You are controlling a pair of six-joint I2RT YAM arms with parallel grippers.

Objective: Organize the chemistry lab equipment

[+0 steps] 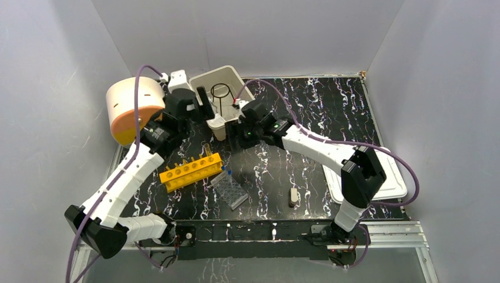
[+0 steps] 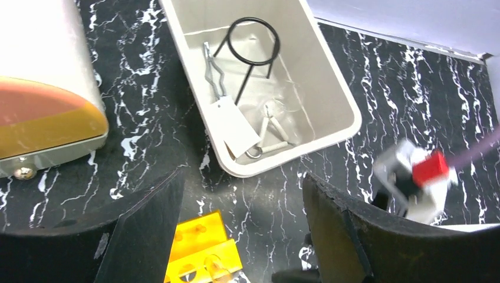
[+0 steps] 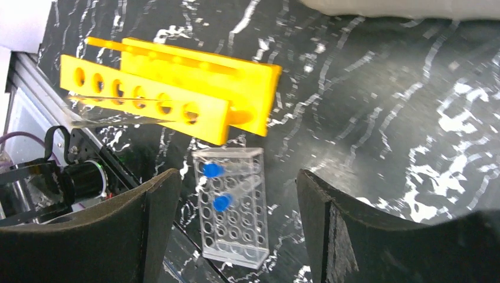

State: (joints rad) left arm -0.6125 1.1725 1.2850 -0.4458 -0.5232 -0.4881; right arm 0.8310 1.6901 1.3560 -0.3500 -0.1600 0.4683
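The beige tub (image 1: 233, 75) stands at the back and holds a black wire ring-stand (image 2: 253, 40), metal forceps (image 2: 212, 71), a small clear bag (image 2: 233, 127) and a pale triangle (image 2: 270, 137). My left gripper (image 1: 205, 107) hovers at the tub's near left corner, open and empty (image 2: 242, 180). My right gripper (image 1: 239, 134) is just in front of the tub, also open and empty (image 3: 236, 177). Below it stands a clear tube rack (image 3: 233, 224) with two blue-capped tubes (image 3: 221, 203), next to a yellow tube rack (image 3: 177, 88).
A round beige and orange container (image 1: 132, 106) sits at the back left. The flat white lid (image 1: 386, 183) lies at the right. A small beige object (image 1: 293, 197) rests near the front edge. The yellow rack (image 1: 191, 171) and the clear rack (image 1: 229, 190) occupy the front left.
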